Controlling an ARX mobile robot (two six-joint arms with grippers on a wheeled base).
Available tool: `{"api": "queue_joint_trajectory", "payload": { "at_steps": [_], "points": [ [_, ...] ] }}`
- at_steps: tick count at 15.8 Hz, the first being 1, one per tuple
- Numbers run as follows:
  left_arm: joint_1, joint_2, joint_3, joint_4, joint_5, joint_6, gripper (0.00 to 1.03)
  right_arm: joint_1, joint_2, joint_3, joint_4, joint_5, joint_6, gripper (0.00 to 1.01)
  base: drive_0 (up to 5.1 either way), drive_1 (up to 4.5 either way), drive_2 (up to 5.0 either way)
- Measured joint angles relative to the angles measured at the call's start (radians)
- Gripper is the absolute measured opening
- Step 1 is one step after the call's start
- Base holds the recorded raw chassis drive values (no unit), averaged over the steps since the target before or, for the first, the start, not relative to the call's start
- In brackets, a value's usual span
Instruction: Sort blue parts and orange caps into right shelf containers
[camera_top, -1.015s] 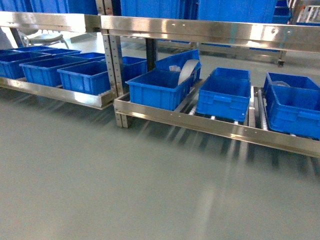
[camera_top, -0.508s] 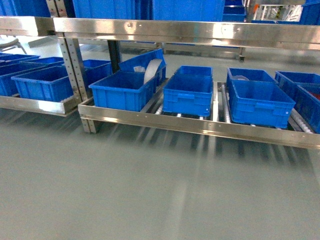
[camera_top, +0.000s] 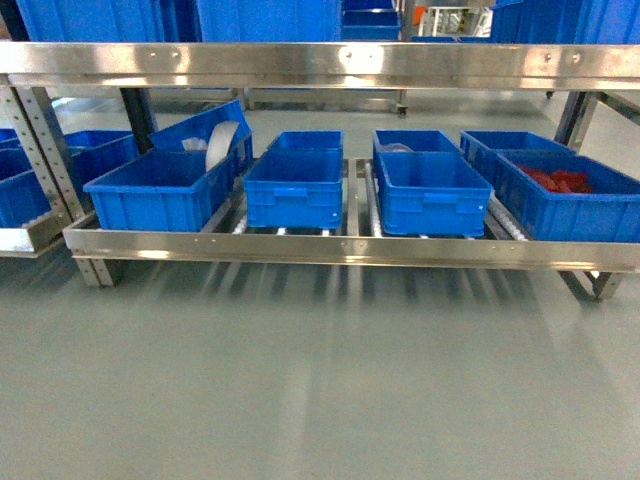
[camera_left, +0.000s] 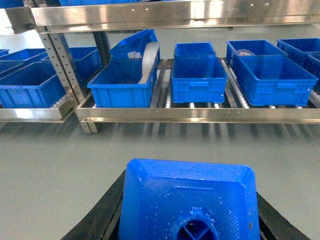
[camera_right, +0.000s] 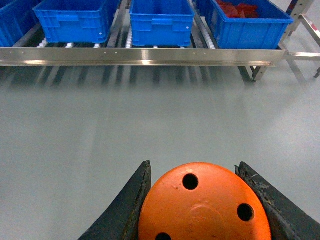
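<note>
Two loaded grippers facing the shelf (camera_top: 330, 248): left gripper (camera_left: 187, 210) pinches a blue part (camera_left: 187, 200), right gripper (camera_right: 200, 200) pinches an orange cap (camera_right: 205, 205); blue crates (camera_top: 430, 190) lie well ahead, so a mistaken crate choice risks mis-sorting

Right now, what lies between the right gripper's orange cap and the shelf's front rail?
Only bare grey floor, in the right wrist view, between the orange cap and the front rail.

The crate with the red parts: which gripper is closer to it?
Right. The right gripper faces the crate with the red parts ahead-right; the left gripper faces crates further left.
</note>
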Motion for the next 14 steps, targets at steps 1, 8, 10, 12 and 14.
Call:
{"api": "queue_joint_trajectory", "payload": {
  "at_steps": [1,8,10,12,14],
  "points": [
    [0.0,0.0,0.0,0.0,0.0,0.0,0.44,0.0,0.0,0.0,0.0,0.0,0.0,0.43,-1.6,-1.56,-1.6],
    [0.0,0.0,0.0,0.0,0.001,0.0,0.44,0.0,0.0,0.0,0.0,0.003,0.0,0.43,-0.4,-0.45,-0.4],
    [0.0,0.0,0.0,0.0,0.002,0.0,0.44,0.0,0.0,0.0,0.0,0.003,0.0,0.43,0.0,0.0,0.0],
    [0.0,0.0,0.0,0.0,0.0,0.0,0.44,0.0,0.0,0.0,0.003,0.003,0.0,0.43,0.0,0.0,0.0],
    [0.0,0.0,0.0,0.0,0.0,0.0,0.44,0.0,0.0,0.0,0.0,0.003,0.0,0.43,0.0,0.0,0.0]
  ]
}}
